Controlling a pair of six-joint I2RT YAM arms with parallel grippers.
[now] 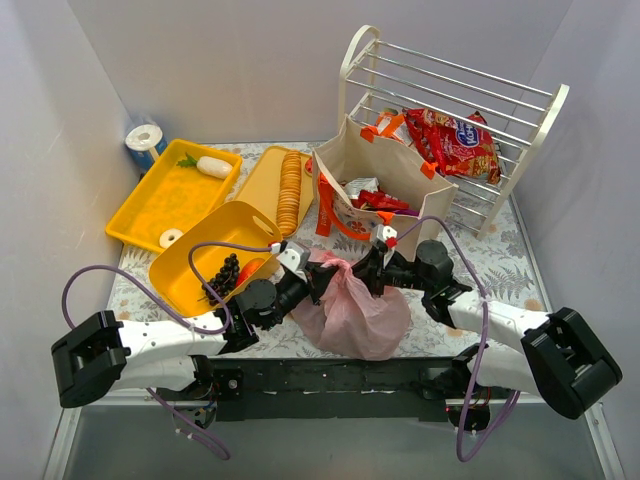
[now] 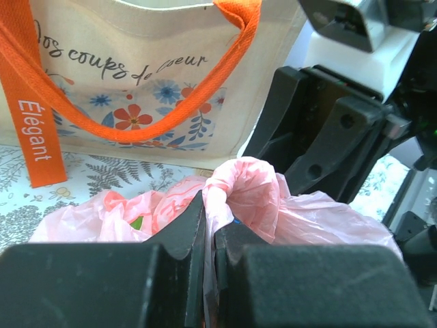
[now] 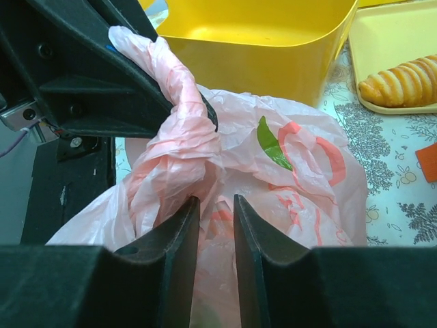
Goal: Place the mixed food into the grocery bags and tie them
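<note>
The pink bag (image 1: 355, 312) lies full at the near middle of the table, its handles twisted into a knot (image 1: 340, 268). My left gripper (image 1: 320, 280) is shut on a strand of the bag's handle (image 2: 225, 188); the jaws (image 2: 210, 229) pinch it flat. My right gripper (image 1: 368, 268) faces it from the right, its jaws (image 3: 216, 205) nearly closed on pink plastic just below the twisted strand (image 3: 181, 130). Something green (image 3: 272, 145) shows through the bag. The beige tote (image 1: 385, 185) with orange handles stands behind and holds shiny packets (image 1: 378, 200).
A yellow bin (image 1: 200, 262) with dark grapes (image 1: 225, 272) sits left of the bag. Behind it are a yellow tray (image 1: 150, 205) and another (image 1: 262, 180) with a loaf of bread (image 1: 290, 190). A white wire rack (image 1: 470, 110) at the back right holds a red packet (image 1: 455, 140).
</note>
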